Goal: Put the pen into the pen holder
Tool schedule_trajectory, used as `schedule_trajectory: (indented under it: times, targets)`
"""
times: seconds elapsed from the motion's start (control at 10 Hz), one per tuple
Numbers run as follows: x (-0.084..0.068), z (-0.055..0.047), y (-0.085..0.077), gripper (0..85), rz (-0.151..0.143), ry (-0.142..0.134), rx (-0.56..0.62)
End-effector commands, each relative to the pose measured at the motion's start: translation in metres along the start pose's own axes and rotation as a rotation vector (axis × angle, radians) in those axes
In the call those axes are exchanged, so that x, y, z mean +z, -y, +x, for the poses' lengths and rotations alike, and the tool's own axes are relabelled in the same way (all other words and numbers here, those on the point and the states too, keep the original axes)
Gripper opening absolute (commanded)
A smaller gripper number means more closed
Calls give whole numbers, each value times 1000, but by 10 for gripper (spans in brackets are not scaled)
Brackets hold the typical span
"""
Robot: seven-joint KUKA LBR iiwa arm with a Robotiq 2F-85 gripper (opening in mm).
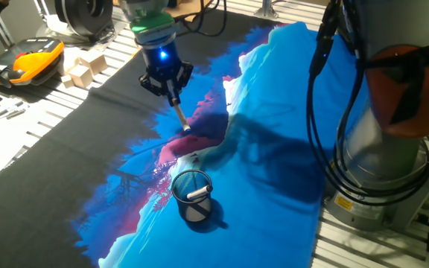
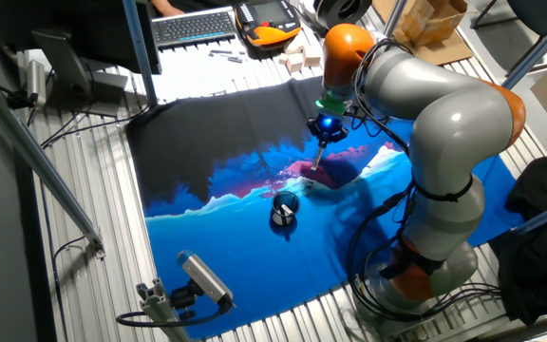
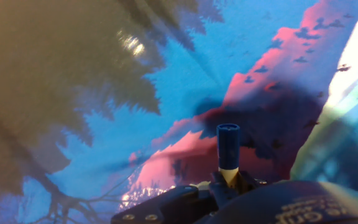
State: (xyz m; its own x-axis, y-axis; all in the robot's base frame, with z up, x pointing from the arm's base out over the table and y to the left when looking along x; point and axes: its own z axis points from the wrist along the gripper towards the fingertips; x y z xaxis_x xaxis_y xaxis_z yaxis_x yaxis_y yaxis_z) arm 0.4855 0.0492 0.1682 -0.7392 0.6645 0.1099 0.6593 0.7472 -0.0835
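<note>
My gripper is shut on the pen, a slim pale barrel with a dark end that points down and to the right over the pink part of the cloth. In the hand view the pen sticks out from between the jaws, dark blue end foremost. The pen holder, a small dark mesh cup with a bluish rim, stands upright on the blue cloth, nearer the front than the gripper and apart from it. It also shows in the other fixed view, below and left of the gripper.
A short white stick lies inside the cup. The patterned cloth lies flat right of the gripper. Wooden blocks and an orange device sit at the back left. The arm's base stands at the right.
</note>
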Motion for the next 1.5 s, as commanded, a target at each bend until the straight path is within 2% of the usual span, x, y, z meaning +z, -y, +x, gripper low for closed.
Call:
schedule_trajectory:
  times: [0.0,0.1,0.4,0.8,1.0,1.3,1.4]
  targets:
    - [0,-1,0,0,-3,-3,2]
    - [0,-1,0,0,6,6,8]
    - [-1,1,1,0,-13,10,70]
    - [-18,33,-2,0,-16,22,129]
    - [-24,45,-1,0,2,45,138]
    - [-33,66,-5,0,10,61,151]
    - [-35,72,-6,0,20,81,153]
